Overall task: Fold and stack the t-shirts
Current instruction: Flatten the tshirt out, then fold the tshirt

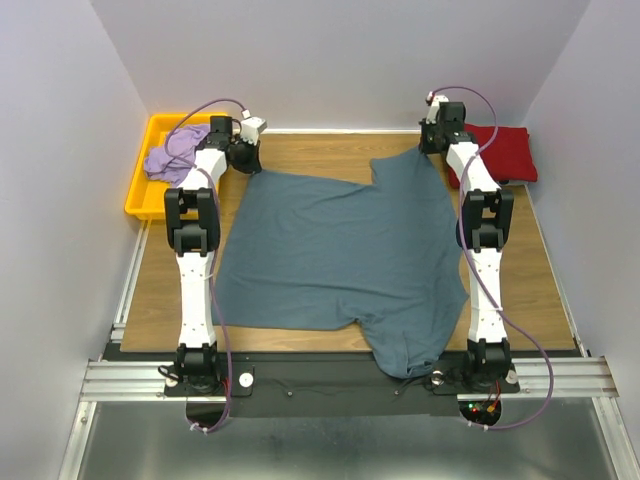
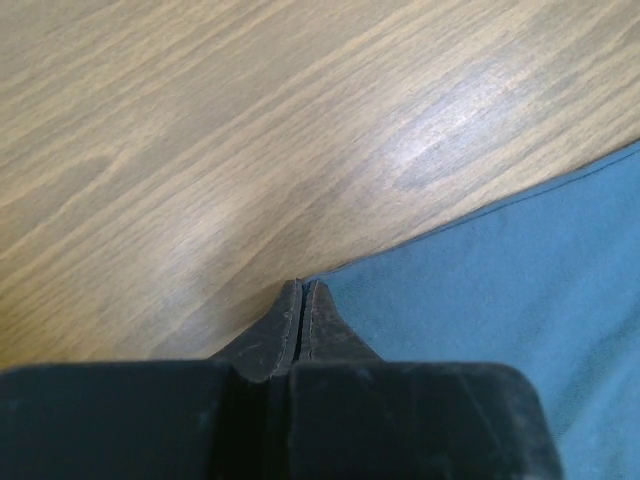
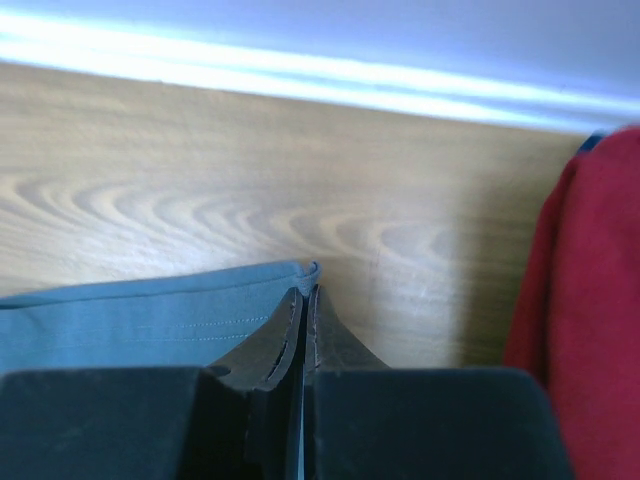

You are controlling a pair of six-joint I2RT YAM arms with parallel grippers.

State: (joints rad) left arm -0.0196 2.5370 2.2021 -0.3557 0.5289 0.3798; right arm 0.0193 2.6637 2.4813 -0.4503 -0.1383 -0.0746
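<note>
The slate blue-grey t-shirt (image 1: pixel 335 250) lies spread across the table, its near part hanging over the front edge. My left gripper (image 1: pixel 247 160) is shut on its far left corner (image 2: pixel 420 290); the closed fingertips (image 2: pixel 303 290) pinch the cloth edge. My right gripper (image 1: pixel 432 140) is shut on the far right corner, where the hemmed edge (image 3: pixel 200 310) ends at the fingertips (image 3: pixel 307 298). The dark red t-shirt (image 1: pixel 500 152) lies folded at the far right and shows in the right wrist view (image 3: pixel 585 300). The pale lavender t-shirt (image 1: pixel 175 155) lies crumpled in the yellow tray (image 1: pixel 145 195).
The yellow tray stands at the far left on the table. White walls close in the back and sides. Bare wood (image 1: pixel 310 150) shows behind the shirt, between the two grippers. A metal rail (image 1: pixel 340 378) runs along the front.
</note>
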